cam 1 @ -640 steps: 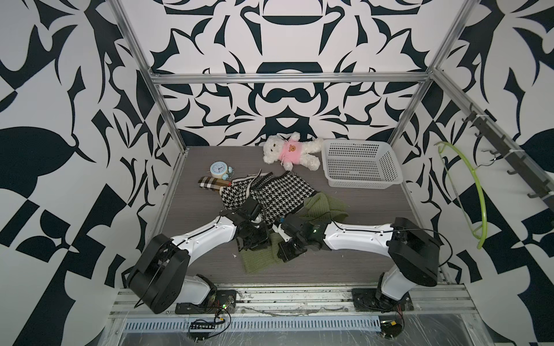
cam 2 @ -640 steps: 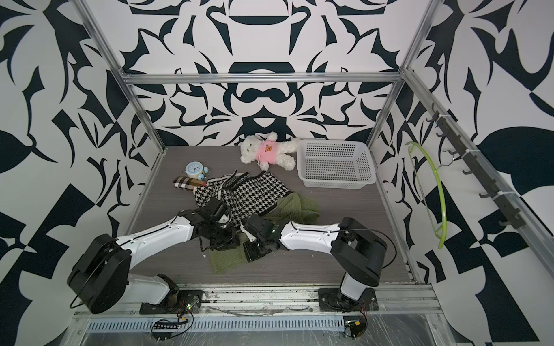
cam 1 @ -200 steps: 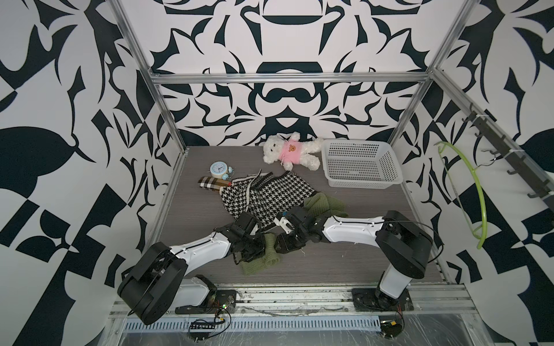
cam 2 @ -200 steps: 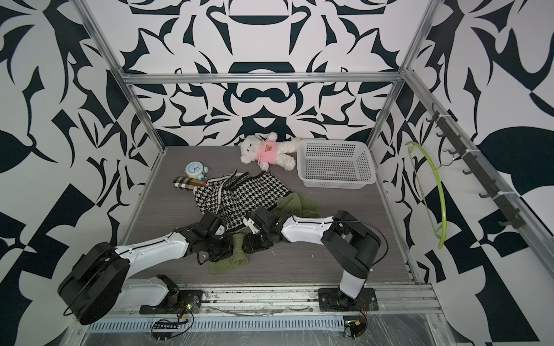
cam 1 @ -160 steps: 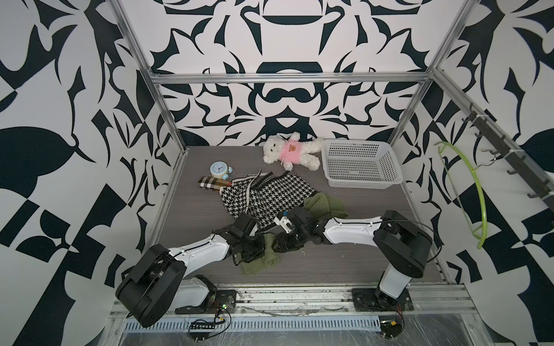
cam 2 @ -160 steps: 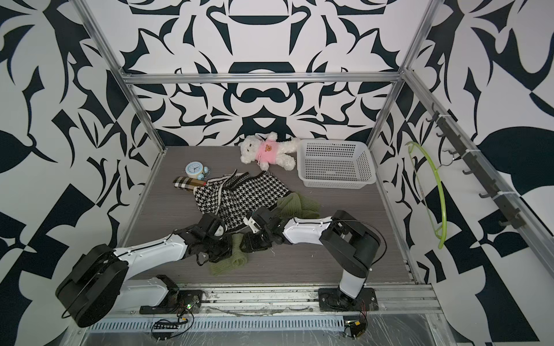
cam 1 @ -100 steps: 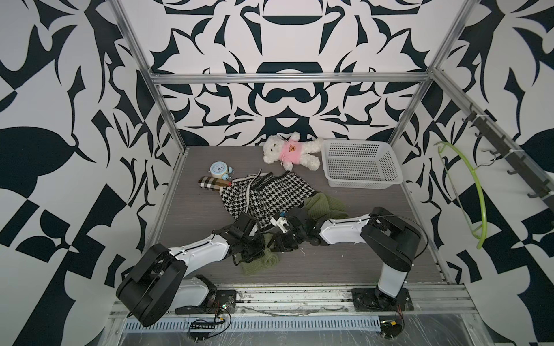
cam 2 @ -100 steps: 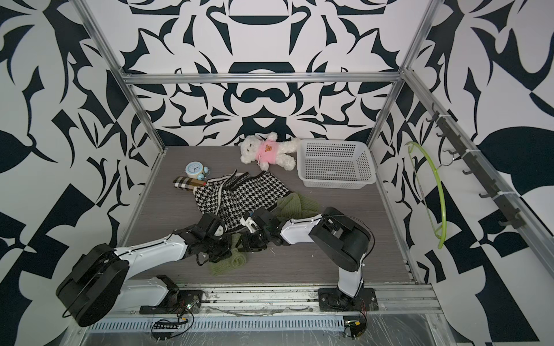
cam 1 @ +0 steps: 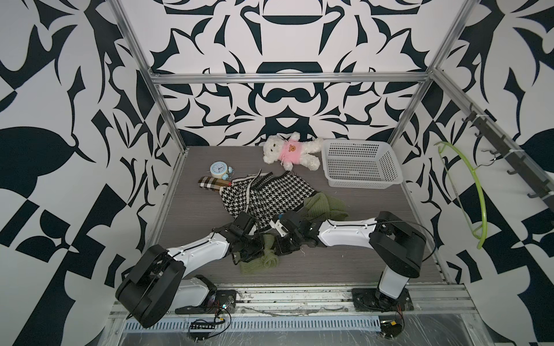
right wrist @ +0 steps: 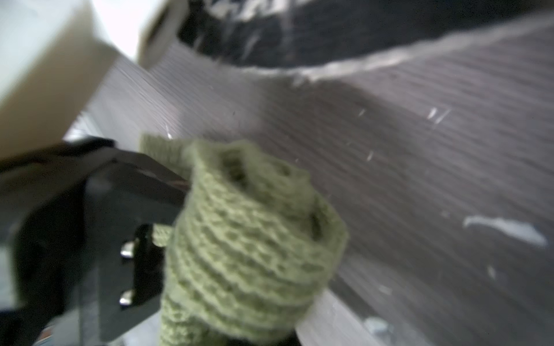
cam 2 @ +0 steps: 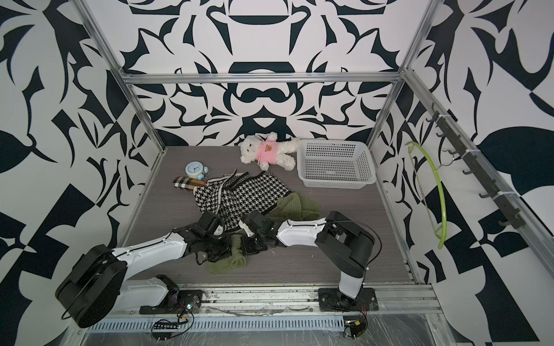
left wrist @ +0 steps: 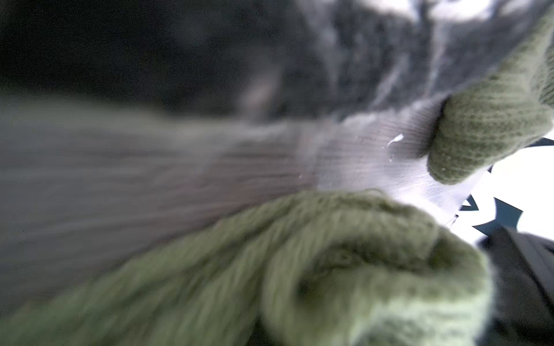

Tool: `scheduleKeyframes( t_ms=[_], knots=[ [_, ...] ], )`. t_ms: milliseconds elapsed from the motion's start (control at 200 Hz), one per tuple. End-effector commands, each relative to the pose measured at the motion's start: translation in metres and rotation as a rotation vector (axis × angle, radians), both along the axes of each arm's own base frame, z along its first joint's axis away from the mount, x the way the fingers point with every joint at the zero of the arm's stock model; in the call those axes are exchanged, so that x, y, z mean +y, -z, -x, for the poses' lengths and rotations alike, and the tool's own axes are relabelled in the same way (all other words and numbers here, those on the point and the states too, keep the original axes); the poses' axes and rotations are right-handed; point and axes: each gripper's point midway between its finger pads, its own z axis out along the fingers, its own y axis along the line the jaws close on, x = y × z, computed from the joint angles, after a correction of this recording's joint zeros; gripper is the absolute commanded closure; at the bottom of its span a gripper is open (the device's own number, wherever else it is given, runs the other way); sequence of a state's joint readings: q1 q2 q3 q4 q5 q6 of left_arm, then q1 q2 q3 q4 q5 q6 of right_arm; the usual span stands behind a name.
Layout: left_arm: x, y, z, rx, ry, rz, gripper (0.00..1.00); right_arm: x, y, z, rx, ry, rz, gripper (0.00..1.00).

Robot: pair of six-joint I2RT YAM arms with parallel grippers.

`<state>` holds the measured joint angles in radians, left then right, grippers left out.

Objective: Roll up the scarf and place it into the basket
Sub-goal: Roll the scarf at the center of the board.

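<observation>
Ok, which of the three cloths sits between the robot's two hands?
The olive-green knitted scarf; the houndstooth cloth and the small beige plaid one lie farther back.

Change noted: the right gripper (cam 1: 280, 243), earlier part-open, is now closed on the scarf (cam 1: 260, 261) and sits nearer the left gripper (cam 1: 258, 245). The scarf end, earlier flat ahead of both, is now bunched into a loose roll between them.

Basket (cam 1: 356, 183) sits right of bear (cam 1: 289, 151), behind scarf (cam 1: 260, 264).
</observation>
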<state>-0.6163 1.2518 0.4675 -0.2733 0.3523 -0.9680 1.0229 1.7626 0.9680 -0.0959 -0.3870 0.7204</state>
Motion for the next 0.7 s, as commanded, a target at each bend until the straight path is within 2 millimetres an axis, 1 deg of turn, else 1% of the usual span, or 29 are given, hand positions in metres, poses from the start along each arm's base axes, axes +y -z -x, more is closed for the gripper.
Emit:
scheduleKeyframes(
  t_ms=[0,105,165,255,305,350,440,510,620,695],
  knots=[
    [0.034,-0.002,0.001,-0.02,-0.025,-0.134,0.92,-0.045,0.004,-0.002,-0.148,-0.029,0.287,1.0],
    [0.041,-0.022,-0.001,-0.049,-0.033,-0.141,0.85,-0.05,0.001,-0.008,-0.187,-0.009,0.322,1.0],
    [0.038,-0.033,-0.002,-0.067,-0.036,-0.119,0.8,-0.052,0.0,-0.01,-0.207,0.001,0.34,1.0],
    [0.035,-0.042,-0.003,-0.064,-0.048,-0.096,0.75,-0.054,-0.005,-0.014,-0.24,0.012,0.373,1.0],
    [0.031,-0.049,-0.004,-0.066,-0.05,-0.072,0.71,-0.052,-0.008,-0.013,-0.246,0.008,0.369,1.0],
    [0.025,-0.054,-0.007,-0.075,-0.058,-0.034,0.69,-0.05,-0.01,-0.012,-0.249,0.009,0.364,1.0],
    [0.005,-0.068,-0.016,-0.103,-0.068,0.09,0.66,-0.046,-0.015,-0.012,-0.256,0.012,0.353,1.0],
    [-0.01,-0.074,-0.02,-0.113,-0.05,0.141,0.63,-0.042,-0.021,-0.012,-0.258,0.016,0.332,1.0],
    [-0.029,-0.073,-0.019,-0.113,-0.002,0.132,0.62,-0.037,-0.025,-0.012,-0.259,0.019,0.311,1.0],
    [-0.04,-0.064,-0.018,-0.098,0.013,0.133,0.62,-0.036,-0.026,-0.012,-0.259,0.018,0.309,1.0]
  ],
)
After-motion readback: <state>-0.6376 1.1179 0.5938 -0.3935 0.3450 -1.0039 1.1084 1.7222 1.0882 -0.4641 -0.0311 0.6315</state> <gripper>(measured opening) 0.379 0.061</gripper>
